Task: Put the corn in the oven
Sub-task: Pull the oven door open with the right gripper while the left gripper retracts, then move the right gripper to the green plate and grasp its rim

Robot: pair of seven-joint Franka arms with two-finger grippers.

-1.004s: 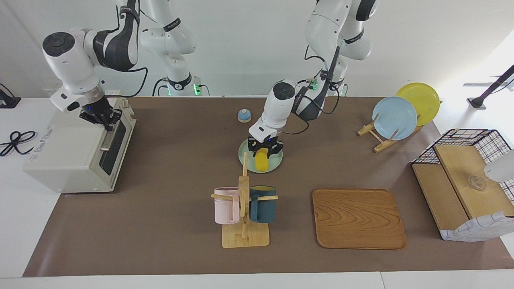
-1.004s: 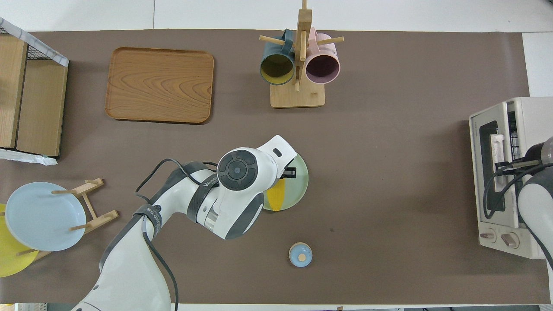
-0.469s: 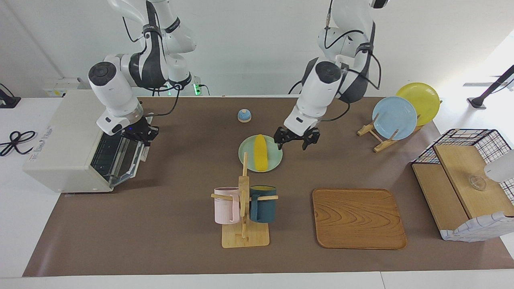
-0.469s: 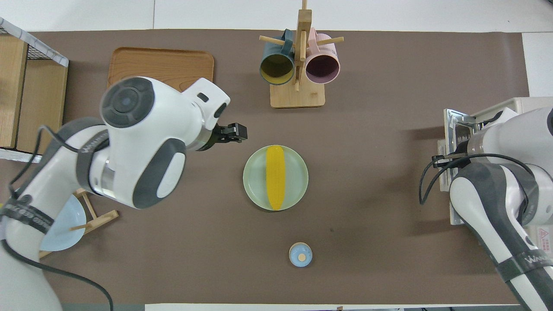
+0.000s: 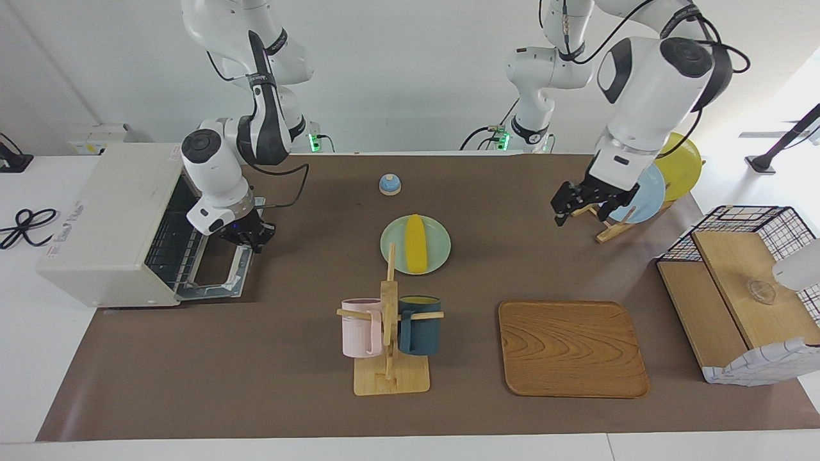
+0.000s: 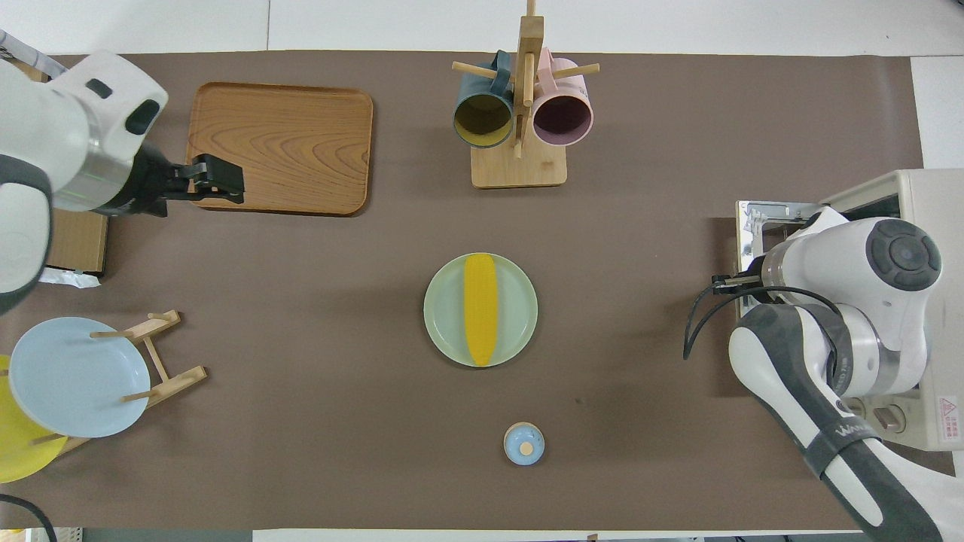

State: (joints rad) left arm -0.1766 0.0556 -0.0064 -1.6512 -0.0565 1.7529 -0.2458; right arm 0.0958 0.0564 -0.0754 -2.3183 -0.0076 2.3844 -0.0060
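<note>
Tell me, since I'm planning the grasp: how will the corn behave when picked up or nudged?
The corn is a rounded cob lying loose on a smooth plate, so a nudge would probably roll it. It looks stiff and should not sag. Its tapered ends suggest that a grip at mid-length would hold better.

Both arms are glossy white, built of rounded segments joined by dark grey bands at the joints. Each wrist ends in a fat white housing capped by a black disc with concentric rings. Black cables loop loosely along the forearms, strapped on by dark bands bearing small white lettering. The left tool [image 5: 582, 206] and the right tool [image 5: 246, 235] are black, angular link assemblies under a silvery collar. Green lights glow at both bases.
</note>
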